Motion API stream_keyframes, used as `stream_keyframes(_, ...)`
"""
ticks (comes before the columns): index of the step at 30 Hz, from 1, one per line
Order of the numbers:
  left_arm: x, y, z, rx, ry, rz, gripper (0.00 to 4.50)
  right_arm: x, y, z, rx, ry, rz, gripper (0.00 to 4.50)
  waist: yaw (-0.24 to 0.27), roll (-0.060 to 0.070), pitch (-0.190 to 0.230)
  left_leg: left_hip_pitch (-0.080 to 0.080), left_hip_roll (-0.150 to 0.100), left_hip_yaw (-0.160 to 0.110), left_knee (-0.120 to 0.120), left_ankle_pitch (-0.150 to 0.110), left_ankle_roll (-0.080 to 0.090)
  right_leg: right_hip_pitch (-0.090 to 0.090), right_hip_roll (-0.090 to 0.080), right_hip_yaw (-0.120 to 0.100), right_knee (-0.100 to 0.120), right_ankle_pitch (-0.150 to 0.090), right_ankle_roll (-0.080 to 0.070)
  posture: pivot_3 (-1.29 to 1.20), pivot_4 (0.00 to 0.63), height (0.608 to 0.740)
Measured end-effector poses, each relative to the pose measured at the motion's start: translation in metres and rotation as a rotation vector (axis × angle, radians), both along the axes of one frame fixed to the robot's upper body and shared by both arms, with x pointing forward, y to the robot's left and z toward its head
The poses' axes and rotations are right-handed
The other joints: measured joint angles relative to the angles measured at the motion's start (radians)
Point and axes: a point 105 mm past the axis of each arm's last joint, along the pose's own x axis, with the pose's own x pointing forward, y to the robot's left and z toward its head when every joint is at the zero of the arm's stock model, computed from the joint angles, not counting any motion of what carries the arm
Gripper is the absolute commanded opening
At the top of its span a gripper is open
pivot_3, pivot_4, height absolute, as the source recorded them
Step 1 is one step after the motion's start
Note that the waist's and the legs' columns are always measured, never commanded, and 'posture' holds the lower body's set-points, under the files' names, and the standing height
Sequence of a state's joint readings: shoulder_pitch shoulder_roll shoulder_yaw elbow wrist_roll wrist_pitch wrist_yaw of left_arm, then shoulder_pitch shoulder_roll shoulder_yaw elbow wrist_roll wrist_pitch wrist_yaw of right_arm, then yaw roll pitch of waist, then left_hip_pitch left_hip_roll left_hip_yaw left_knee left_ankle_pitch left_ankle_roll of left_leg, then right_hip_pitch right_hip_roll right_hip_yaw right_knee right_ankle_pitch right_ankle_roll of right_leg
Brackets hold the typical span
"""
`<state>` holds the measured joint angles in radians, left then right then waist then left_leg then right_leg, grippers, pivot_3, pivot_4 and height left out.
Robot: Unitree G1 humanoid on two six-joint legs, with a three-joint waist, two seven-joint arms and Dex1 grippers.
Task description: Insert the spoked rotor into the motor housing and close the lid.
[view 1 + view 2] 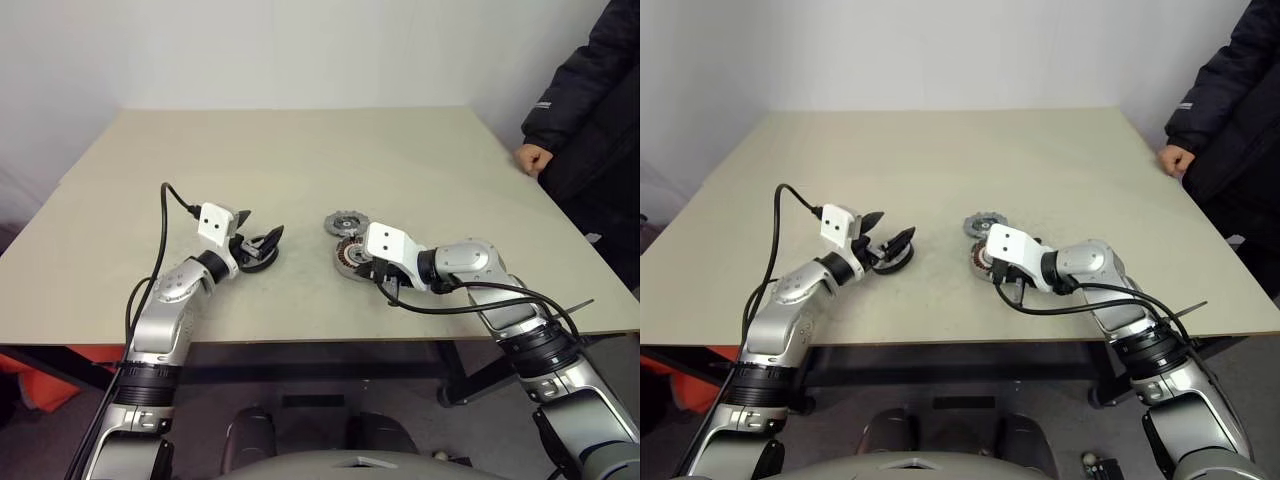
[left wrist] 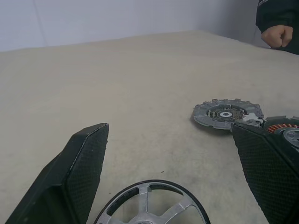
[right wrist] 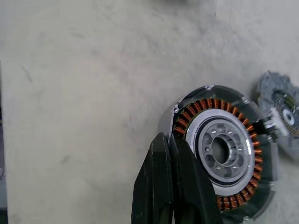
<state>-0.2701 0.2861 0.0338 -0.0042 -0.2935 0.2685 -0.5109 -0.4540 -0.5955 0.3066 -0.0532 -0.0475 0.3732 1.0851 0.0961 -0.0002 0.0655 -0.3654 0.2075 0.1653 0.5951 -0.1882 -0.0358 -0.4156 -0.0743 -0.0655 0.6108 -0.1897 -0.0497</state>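
The spoked rotor (image 2: 148,206), a black ring with silver spokes, lies flat on the table between the wide-apart fingers (image 2: 74,177) of my open left gripper (image 1: 260,230), which touches nothing. The motor housing (image 3: 225,150), silver with a ring of copper windings, sits near the table's middle front. My right gripper (image 3: 167,140) is shut with its tips at the housing's rim, holding nothing. The lid (image 1: 345,222), a grey toothed disc, lies flat just behind the housing.
A person in a dark jacket stands at the table's right edge, a fist (image 1: 533,158) just beyond the tabletop (image 1: 300,150). The front edge runs close below both arms. A black cable (image 1: 480,300) loops off my right wrist.
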Motion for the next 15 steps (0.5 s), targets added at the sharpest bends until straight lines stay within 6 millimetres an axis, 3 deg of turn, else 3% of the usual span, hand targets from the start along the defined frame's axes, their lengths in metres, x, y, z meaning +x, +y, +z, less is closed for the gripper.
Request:
stream_keyframes(2, 0.000, 0.000, 0.000, 0.000, 0.001, -0.003, 4.40, -0.002, 0.001, 0.001, 0.008, 0.011, 0.009, 0.65, 0.000, 0.000, 0.000, 0.000, 0.000, 0.000, 0.000, 0.000, 0.000, 0.000, 0.000, 0.000, 0.000, 0.000, -0.001, 0.00, 0.000, 0.740)
stream_keyframes(8, 0.002, 0.000, -0.003, 0.001, 0.011, -0.004, 4.40, 0.001, -0.001, 0.002, 0.005, -0.012, -0.010, 2.74, 0.000, 0.000, 0.000, 0.006, 0.000, 0.000, 0.000, 0.000, 0.000, 0.007, 0.000, 0.000, 0.000, -0.002, 0.004, 0.00, 0.000, 0.740)
stream_keyframes(15, 0.002, 0.000, -0.004, 0.000, 0.014, -0.007, 4.40, 0.012, -0.005, 0.013, 0.023, -0.061, -0.072, 2.74, 0.000, 0.000, 0.000, 0.013, 0.000, 0.000, 0.000, 0.000, 0.000, 0.013, 0.000, 0.000, -0.002, -0.003, 0.005, 0.00, 0.000, 0.740)
